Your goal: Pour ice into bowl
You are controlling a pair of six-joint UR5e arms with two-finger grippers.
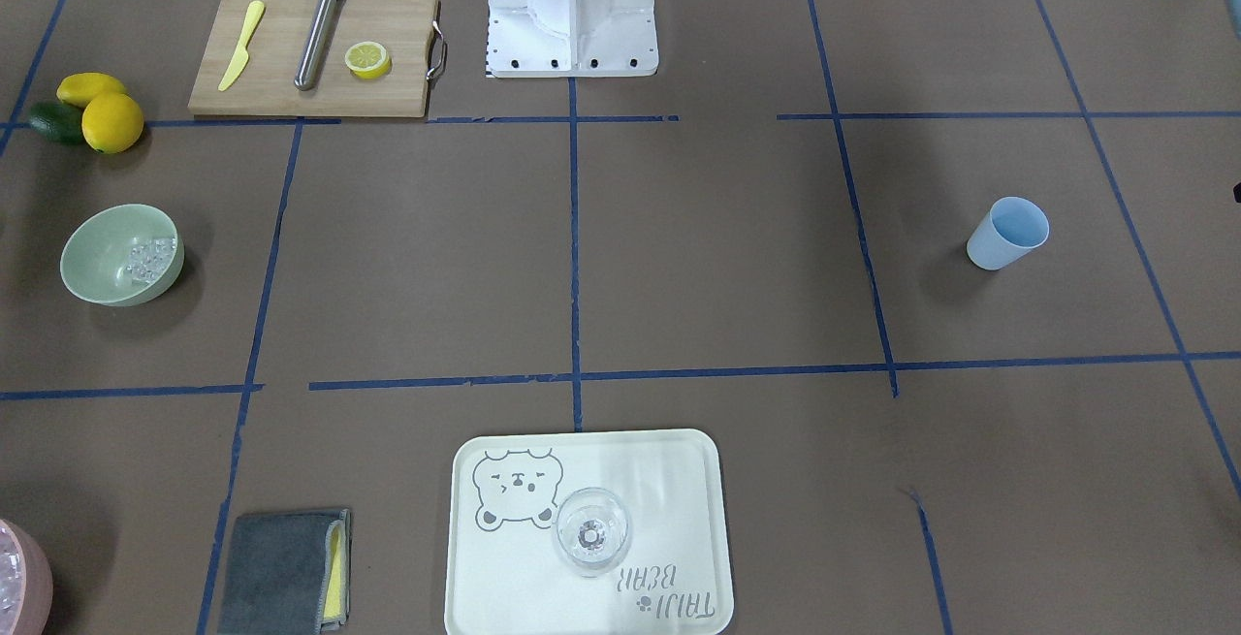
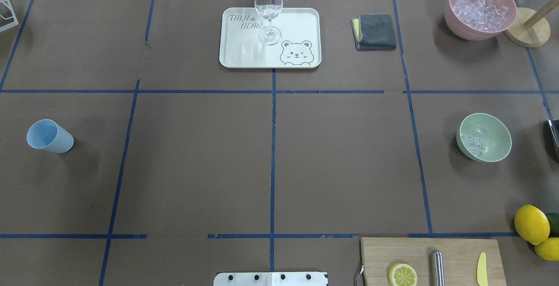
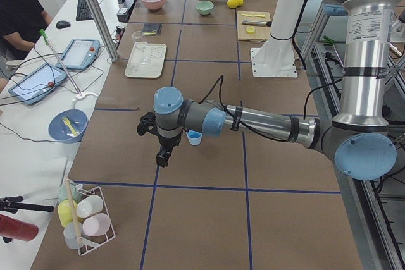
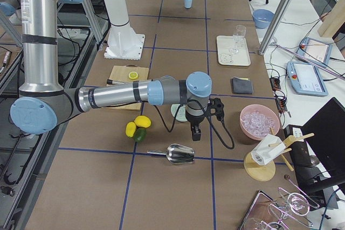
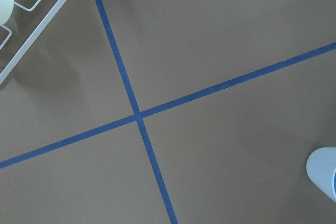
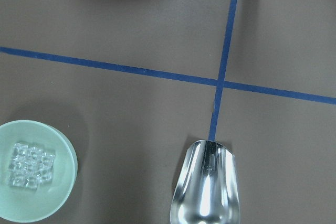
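The sage-green bowl [image 2: 484,137] stands on the table's right side and holds a small heap of clear ice cubes [image 2: 472,143]. It also shows in the front view [image 1: 121,255] and in the right wrist view [image 6: 31,169], with the ice [image 6: 30,165] inside. My right gripper [image 4: 195,130] hangs beside the bowl, above the table, and shows only in the right side view. My left gripper [image 3: 162,156] hangs next to the blue cup [image 3: 194,137] and shows only in the left side view. Both grippers are open.
A metal scoop [image 6: 206,187] lies on the table near the bowl. A pink container of ice [image 2: 480,8] stands at the far right. A tray [image 2: 244,54] bears a clear glass [image 2: 268,8]. A cutting board [image 1: 310,53], lemons [image 1: 111,121] and a grey cloth [image 2: 375,32] lie around.
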